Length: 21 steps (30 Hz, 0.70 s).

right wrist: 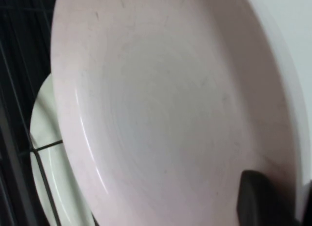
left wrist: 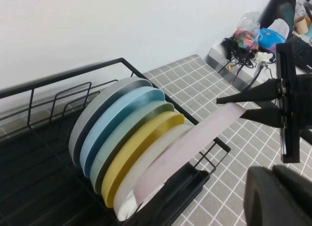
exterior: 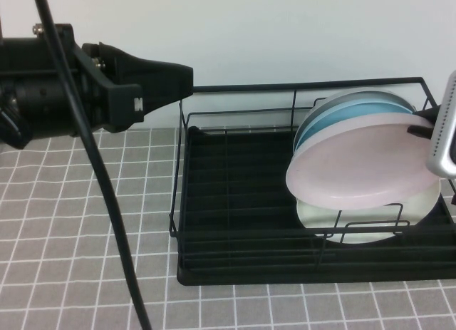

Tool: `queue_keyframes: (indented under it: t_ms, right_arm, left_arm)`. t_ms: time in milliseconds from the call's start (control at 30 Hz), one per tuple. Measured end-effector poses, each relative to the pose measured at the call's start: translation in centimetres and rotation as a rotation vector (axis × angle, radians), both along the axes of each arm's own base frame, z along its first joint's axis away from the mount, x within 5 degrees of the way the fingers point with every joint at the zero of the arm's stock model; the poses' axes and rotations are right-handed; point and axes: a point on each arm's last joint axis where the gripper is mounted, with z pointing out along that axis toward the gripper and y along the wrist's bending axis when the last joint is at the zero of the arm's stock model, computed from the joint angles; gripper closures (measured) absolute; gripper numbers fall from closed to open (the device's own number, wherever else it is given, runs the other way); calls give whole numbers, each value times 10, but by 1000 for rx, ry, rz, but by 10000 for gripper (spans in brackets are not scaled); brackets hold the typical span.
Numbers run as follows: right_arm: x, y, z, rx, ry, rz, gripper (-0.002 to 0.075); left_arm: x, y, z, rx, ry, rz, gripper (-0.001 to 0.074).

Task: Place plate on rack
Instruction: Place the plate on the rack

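Note:
The pale pink plate [exterior: 356,169] is tilted at the right end of the black wire rack [exterior: 242,194], leaning in front of a white plate [exterior: 370,219]. My right gripper [exterior: 422,130] is shut on the pink plate's upper rim. In the left wrist view the plate [left wrist: 195,143] slants from the rack [left wrist: 29,84] up to the right gripper [left wrist: 231,108]. In the right wrist view the plate [right wrist: 161,104] fills the picture and one dark finger [right wrist: 258,201] presses on its face. My left gripper [exterior: 182,77] is shut and empty, held high to the left of the rack; it also shows in the left wrist view [left wrist: 280,187].
Grey [left wrist: 97,104], blue [left wrist: 122,118], green [left wrist: 141,126] and yellow [left wrist: 146,143] plates stand upright in the rack behind the white plate [left wrist: 146,162]. The rack's left half holds nothing. A grey tiled tabletop [exterior: 71,223] surrounds it. Cables and clutter [left wrist: 248,40] lie beyond the table.

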Motion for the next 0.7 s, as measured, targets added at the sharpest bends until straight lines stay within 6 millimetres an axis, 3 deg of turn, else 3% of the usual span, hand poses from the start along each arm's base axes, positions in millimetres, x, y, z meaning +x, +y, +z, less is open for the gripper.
queue_keyframes:
  t_ms: [300,567,700]
  right_arm:
    - [-2,-4,-6,-95,41,7,729]
    - [13,-1,-24,-92,93,-4,728]
    - [16,1,-28,-69,105,-16,676]
  left_arm:
    - [-1,-1,-1,7,5,-18,735]
    - [-1,-1,-1,5,3,-13,735]
    - [-1,-1,-1,6,4,-14,735]
